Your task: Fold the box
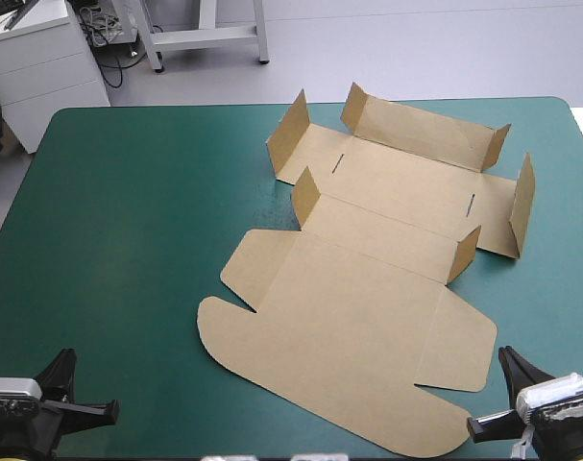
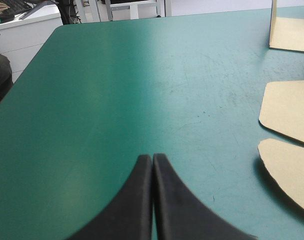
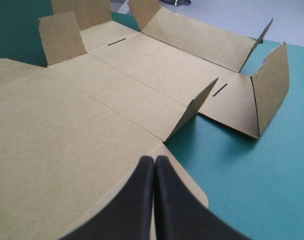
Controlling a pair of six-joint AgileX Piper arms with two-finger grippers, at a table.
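Brown board, the box (image 1: pixel 368 288) lies mostly flat toward the table's (image 1: pixel 128 240) right edge. Your left gripper (image 2: pixel 152 157) and right gripper (image 3: pixel 155 158) sit closed and empty at the near edge; open them before raising the far wall (image 1: pixel 425 130) along its fold.

Box (image 1: pixel 368 288): one, single brown sheet. Upright flaps (image 1: pixel 291 134) on it: six. Narrow slits (image 1: pixel 338 163) in base panel: two. Grippers: two, left gripper (image 2: pixel 152 157) and right gripper (image 3: pixel 155 159). Black fingers (image 2: pixel 134 205): two per gripper, four total. Table (image 1: pixel 128 240) with teal-green cover: one.
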